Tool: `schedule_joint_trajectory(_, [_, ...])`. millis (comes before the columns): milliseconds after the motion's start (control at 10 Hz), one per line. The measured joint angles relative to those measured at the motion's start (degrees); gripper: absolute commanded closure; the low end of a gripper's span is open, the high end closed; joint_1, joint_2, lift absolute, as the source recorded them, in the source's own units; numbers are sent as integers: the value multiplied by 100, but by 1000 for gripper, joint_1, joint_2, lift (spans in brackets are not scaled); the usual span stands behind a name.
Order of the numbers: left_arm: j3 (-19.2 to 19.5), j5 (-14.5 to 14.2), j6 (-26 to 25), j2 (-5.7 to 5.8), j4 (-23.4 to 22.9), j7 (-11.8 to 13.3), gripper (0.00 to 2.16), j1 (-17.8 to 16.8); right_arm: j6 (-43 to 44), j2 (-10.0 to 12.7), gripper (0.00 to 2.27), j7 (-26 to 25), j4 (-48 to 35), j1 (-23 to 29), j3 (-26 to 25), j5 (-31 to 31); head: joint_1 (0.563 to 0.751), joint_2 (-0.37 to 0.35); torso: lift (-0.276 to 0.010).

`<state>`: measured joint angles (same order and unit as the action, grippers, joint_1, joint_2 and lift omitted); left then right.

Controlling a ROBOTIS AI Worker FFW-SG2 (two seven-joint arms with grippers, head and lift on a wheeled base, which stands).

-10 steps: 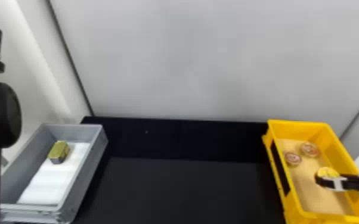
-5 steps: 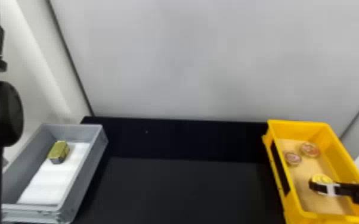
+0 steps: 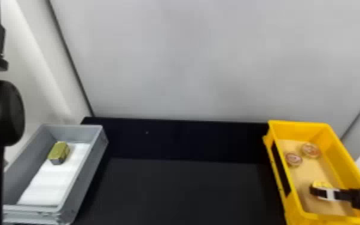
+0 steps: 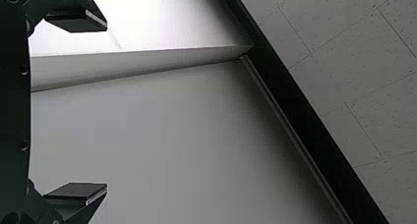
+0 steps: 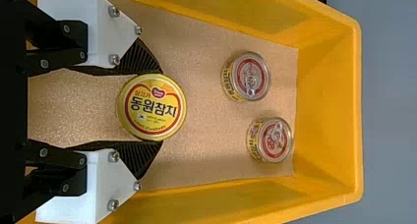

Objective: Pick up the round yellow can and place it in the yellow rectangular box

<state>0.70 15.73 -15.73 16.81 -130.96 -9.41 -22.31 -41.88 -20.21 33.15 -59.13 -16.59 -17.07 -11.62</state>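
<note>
Can [image 5: 152, 107] between fingers [image 5: 140, 61] of right end effector [image 3: 323, 192].

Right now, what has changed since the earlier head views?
The right gripper and the round yellow can between its fingers have shifted slightly left and down in the head view. The two smaller cans, yellow box and gray bin stayed put.

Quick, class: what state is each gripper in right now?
Left gripper: open, holding nothing.
Right gripper: opening around the round yellow can, inside the yellow rectangular box.
</note>
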Motion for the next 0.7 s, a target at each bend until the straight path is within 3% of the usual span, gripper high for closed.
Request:
schedule_joint_trajectory(100, [0, 0, 5, -1, 0, 0, 125, -2, -2, 0, 607, -22, 25, -11, 8, 23, 663, 54, -10])
schedule_joint_trajectory(400, [0, 0, 13, -14, 2, 0, 125, -2, -37, -6, -2, -76, 42, -39, 14, 79, 663, 54, -10])
schedule_joint_trajectory(700, [7, 0, 16, -19, 9, 0, 125, 15, -93, -5, -2, -282, 19, -61, 64, 204, 663, 54, -10])
